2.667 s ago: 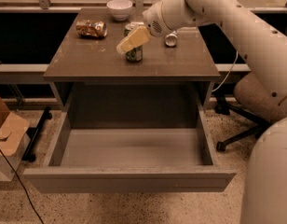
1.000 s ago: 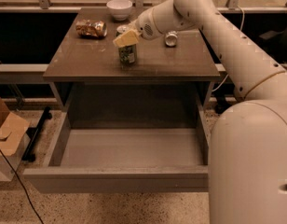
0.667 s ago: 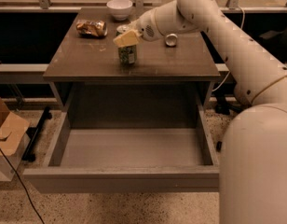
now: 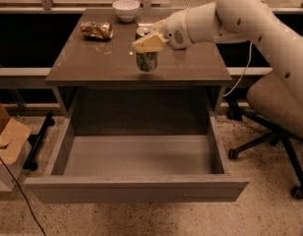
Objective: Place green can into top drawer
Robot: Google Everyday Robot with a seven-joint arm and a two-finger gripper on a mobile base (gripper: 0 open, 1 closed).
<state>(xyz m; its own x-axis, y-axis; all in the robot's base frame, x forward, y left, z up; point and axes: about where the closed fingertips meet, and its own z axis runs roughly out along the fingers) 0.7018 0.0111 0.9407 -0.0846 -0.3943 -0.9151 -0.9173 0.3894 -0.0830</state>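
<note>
The green can (image 4: 147, 63) is upright over the front middle of the brown tabletop (image 4: 92, 63); its silver top (image 4: 142, 31) shows behind the fingers. My gripper (image 4: 148, 43) reaches in from the right and is shut on the can's upper half, with a tan finger (image 4: 150, 42) across its front. I cannot tell whether the can's bottom touches the table. The top drawer (image 4: 136, 189) is pulled wide open below the table. Its pale grey inside (image 4: 136, 154) holds nothing.
A crushed gold-brown can (image 4: 96, 30) lies at the table's back left. A white bowl (image 4: 126, 9) stands at the back middle. An office chair (image 4: 277, 107) stands to the right of the table. A cardboard box (image 4: 6, 141) and a cable are on the floor at left.
The gripper and the green can have moved together to the right and a little toward the table's front edge. The drawer has stayed open.
</note>
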